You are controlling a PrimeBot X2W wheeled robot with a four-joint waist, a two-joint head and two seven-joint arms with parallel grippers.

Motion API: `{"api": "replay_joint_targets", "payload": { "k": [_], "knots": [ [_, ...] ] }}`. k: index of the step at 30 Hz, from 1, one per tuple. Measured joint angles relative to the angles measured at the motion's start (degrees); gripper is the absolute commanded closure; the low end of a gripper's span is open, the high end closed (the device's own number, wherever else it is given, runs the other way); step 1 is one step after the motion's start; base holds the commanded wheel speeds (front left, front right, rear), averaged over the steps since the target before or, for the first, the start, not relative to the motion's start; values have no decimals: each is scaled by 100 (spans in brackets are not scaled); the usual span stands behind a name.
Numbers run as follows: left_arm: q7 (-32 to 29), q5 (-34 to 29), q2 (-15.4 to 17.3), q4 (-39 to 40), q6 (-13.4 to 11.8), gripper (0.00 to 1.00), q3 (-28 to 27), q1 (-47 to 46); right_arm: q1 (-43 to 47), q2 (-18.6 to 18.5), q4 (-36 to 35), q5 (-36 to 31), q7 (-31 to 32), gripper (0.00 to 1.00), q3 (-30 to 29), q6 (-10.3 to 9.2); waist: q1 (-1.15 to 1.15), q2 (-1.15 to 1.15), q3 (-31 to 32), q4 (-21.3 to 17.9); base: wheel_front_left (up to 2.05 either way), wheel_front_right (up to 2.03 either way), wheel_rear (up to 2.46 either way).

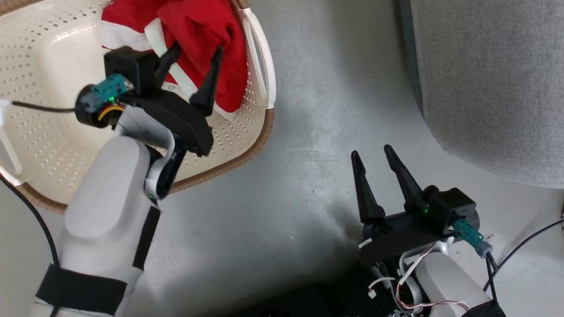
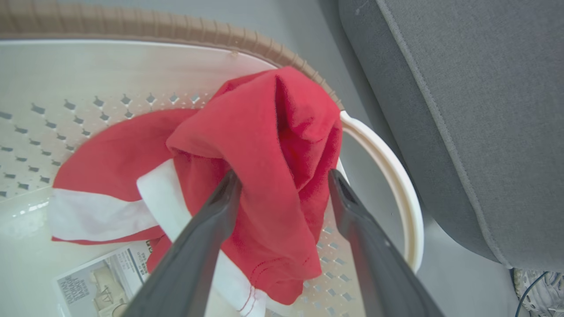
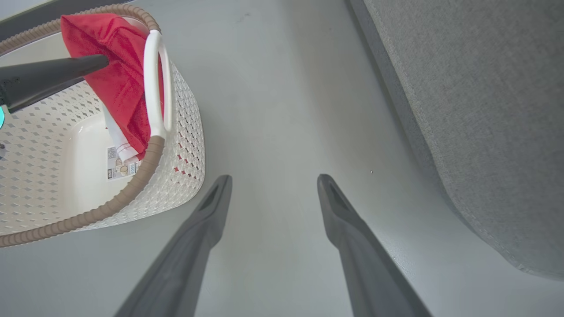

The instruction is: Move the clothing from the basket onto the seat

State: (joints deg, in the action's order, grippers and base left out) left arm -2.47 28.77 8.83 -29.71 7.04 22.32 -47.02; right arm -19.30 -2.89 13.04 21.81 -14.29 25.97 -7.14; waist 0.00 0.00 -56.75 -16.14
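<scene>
Grey smooth floor (image 1: pixel 308 132) runs btw the basket (image 1: pixel 44 88) and the seat (image 1: pixel 493 79). Basket sits at upper left of head view and seat at upper right, apart, w/ bare floor separating them.

Clothing (image 2: pixel 264 132) is all in the basket. One red piece is bunched up high against the wall nearest the seat, by the white handle (image 3: pixel 152 79), and reaches up to the brown rim (image 2: pixel 264 39). A second red piece w/ a white band lies flatter, lower down to its left in L wrist view. A white trim strip hangs from the bunched piece toward the basket bottom. Paper sticker (image 2: pixel 101 281) lies on the bottom, partly under the cloth.

L gripper (image 1: pixel 197 47) is inside the basket w/ jaws spread wide. Its two fingers straddle the bunched red fold, tips at the cloth on either side, and nothing is pinched. Cannot tell if the tips press into the fabric.

R gripper (image 1: pixel 371 151) hangs over bare floor btw basket and seat, jaws also wide, holding nothing, fingers pointing up the head view. Its wrist view has the basket at left and the seat edge at right.
</scene>
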Motion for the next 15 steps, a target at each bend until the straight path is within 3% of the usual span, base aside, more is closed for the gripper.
{"api": "replay_joint_targets", "payload": {
  "k": [10, 12, 13, 15],
  "knots": [
    [-154, -46, 130, -207, -155, 0, -58, -205, -2, 5, -104, 141, 0, 0, 141, 0, 0, 0, -173, -125, 0, 0, 0],
    [-154, -54, 157, -245, -158, 74, -74, -220, -2, 5, -121, 145, -1, 0, 138, 0, 0, 0, -215, -144, 0, 0, 0],
    [-153, -55, 170, -299, -166, 100, -82, -225, -3, 5, -123, 151, -1, 0, 146, 0, 0, 0, -244, -161, 0, 0, 0],
    [-137, -99, 191, -326, -175, 100, -62, -225, -3, 7, -134, 188, -1, 0, 144, 0, 0, 1, -251, -167, 0, 0, 0]
  ]
}}
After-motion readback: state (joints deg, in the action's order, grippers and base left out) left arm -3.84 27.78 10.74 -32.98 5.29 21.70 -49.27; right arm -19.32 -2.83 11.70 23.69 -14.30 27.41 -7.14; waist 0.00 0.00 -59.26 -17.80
